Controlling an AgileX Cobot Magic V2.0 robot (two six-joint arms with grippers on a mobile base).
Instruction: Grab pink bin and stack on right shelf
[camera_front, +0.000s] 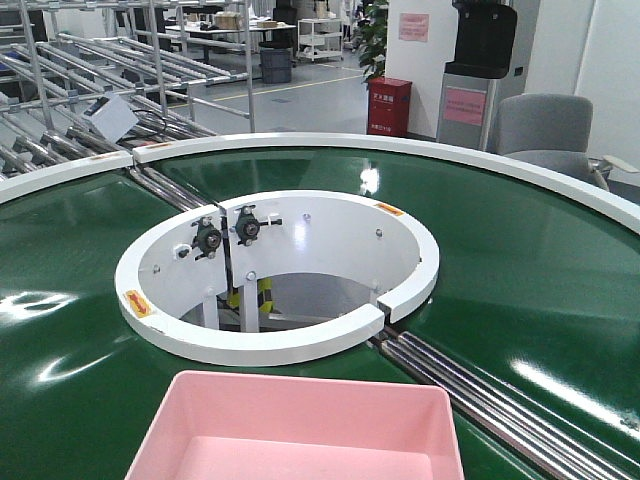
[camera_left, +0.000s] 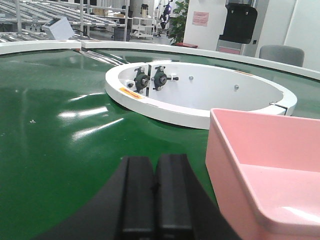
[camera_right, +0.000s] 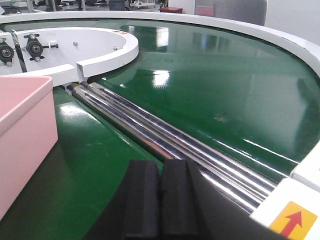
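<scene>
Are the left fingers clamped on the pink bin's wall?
No, the left fingers are shut on nothing; the pink bin sits apart, to their right.

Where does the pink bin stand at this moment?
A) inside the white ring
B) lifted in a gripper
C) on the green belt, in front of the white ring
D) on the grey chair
C: the pink bin rests flat on the green belt, just on the near side of the white ring.

Bin (camera_front: 300, 425) on conveyor (camera_front: 520, 280), before ring (camera_front: 270, 350)
</scene>
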